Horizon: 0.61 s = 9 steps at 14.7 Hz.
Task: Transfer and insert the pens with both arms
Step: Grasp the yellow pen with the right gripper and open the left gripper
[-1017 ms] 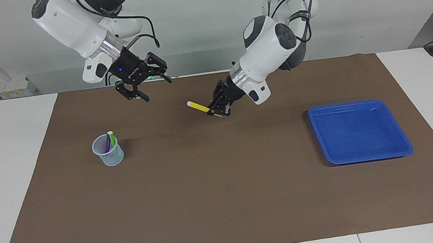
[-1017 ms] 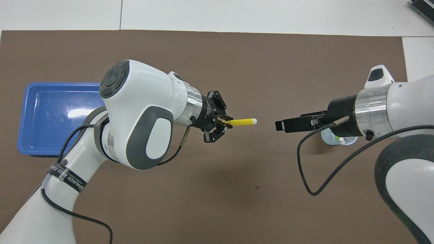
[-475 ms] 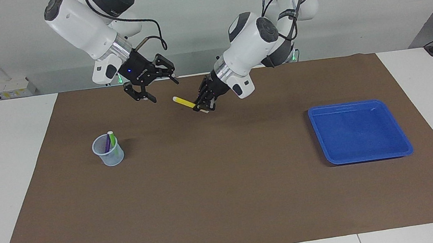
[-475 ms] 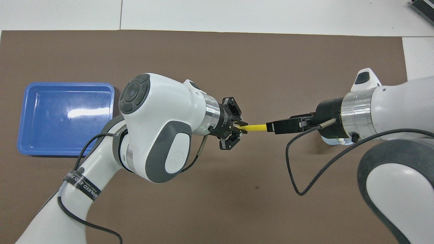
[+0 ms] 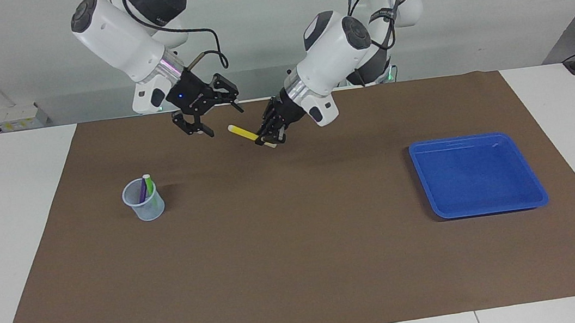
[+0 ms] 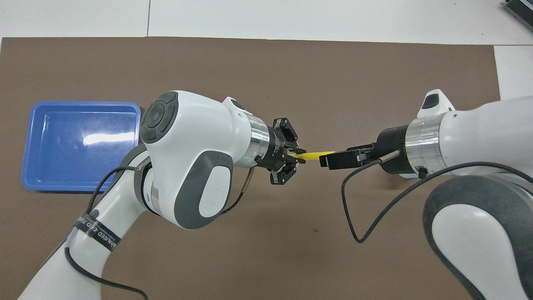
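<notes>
My left gripper [image 5: 269,136] [image 6: 298,154] is shut on one end of the yellow pen [image 5: 243,133] [image 6: 311,155] and holds it tilted, tip end up, in the air over the brown mat. The pen's pale tip points at my right gripper [image 5: 224,122] [image 6: 327,160]. That gripper is open, and its fingers stand on either side of the tip. The purple pen [image 5: 142,190] and the green pen [image 5: 147,182] stand in a clear cup [image 5: 145,203] toward the right arm's end of the table.
A blue tray [image 5: 478,176] [image 6: 79,146] lies on the brown mat [image 5: 301,269] toward the left arm's end. White table surface runs around the mat. In the overhead view the right arm covers the cup.
Both grippers have closed the gap between them over the mat. The yellow pen's tip, a clear gap away a second ago, now sits at the right gripper's open fingers.
</notes>
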### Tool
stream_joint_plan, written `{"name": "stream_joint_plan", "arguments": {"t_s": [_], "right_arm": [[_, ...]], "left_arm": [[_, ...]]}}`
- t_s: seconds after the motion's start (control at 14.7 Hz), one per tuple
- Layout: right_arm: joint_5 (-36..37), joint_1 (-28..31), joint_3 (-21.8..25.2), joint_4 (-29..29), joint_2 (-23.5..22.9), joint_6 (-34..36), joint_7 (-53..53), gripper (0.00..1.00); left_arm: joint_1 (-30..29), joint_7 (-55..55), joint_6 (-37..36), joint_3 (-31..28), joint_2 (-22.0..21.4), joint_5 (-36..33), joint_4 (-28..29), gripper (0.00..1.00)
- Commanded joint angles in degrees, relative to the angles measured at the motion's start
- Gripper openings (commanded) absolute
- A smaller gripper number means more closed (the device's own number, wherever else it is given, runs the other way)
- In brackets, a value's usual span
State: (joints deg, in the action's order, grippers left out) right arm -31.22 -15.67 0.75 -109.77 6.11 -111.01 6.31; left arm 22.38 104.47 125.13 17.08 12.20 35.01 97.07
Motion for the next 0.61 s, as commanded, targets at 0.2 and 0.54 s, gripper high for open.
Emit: {"name": "stream_joint_plan", "arguments": {"t_s": [0.2, 0.54], "right_arm": [[-1.1, -0.1, 0.0, -1.0, 0.2, -1.1, 0.6, 0.81], [-0.9, -0.1, 0.0, -1.0, 0.2, -1.1, 0.6, 0.65]], "left_arm": [[1.0, 0.6, 1.1, -0.9, -2.4, 1.4, 2.3, 0.0], [2.0, 0.6, 1.3, -0.9, -2.4, 1.4, 2.3, 0.0]]}}
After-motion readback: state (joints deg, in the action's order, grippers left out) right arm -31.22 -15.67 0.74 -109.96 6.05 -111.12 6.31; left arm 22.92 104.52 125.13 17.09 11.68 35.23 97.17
